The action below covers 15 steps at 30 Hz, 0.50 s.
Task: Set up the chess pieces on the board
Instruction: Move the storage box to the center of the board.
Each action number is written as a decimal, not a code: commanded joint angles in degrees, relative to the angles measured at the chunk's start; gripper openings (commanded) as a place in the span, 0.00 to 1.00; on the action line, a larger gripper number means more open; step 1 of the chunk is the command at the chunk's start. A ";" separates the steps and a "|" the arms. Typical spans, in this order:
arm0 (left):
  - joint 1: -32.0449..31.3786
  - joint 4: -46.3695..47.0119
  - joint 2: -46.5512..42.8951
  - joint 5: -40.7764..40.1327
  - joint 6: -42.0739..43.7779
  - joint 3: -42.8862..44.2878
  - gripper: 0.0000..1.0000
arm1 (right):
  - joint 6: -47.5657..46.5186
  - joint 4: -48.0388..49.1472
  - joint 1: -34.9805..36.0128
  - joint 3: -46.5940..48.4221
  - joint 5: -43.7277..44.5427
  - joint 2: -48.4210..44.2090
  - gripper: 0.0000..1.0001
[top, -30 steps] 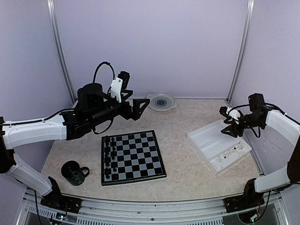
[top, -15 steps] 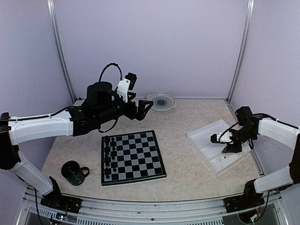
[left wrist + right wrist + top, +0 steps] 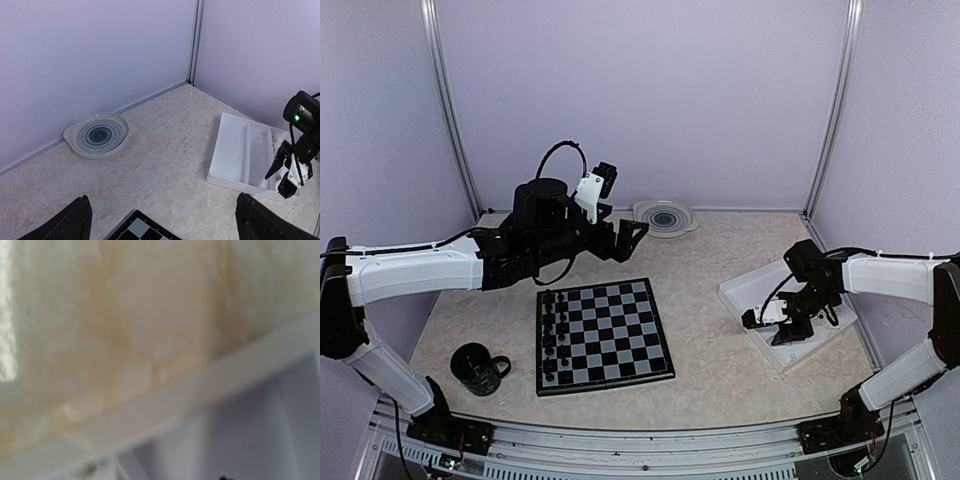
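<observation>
The board (image 3: 603, 335) lies flat in the middle of the table, and its far corner shows in the left wrist view (image 3: 142, 231). Black chess pieces (image 3: 555, 330) stand in the two left columns. My left gripper (image 3: 632, 235) hangs open above the table behind the board, its fingertips (image 3: 75, 224) wide apart with nothing between them. My right gripper (image 3: 772, 322) is low over the white tray (image 3: 750, 288), and it also shows from the left wrist (image 3: 289, 177). The right wrist view is a close blur of the tray rim (image 3: 175, 390); its own fingers do not show.
A grey plate with blue rings (image 3: 665, 217) (image 3: 98, 135) sits at the back wall. A dark mug (image 3: 477, 367) stands at the near left of the board. Lilac walls and metal corner posts (image 3: 195, 40) close in the table on three sides.
My right arm has swung from the tray's far right edge down and to the left into the tray. My left arm has drifted slightly right, still open.
</observation>
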 commanded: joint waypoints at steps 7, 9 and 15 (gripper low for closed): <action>0.47 -1.37 0.70 0.08 -0.14 2.29 0.99 | 5.95 6.38 7.04 4.93 -2.15 7.42 0.50; 0.47 -1.47 0.87 0.23 -0.22 2.37 0.99 | 7.05 6.89 7.67 7.16 -2.92 9.73 0.50; 0.64 -1.55 1.53 1.39 -0.52 2.56 0.99 | 9.24 7.97 8.78 13.48 -4.91 16.40 0.49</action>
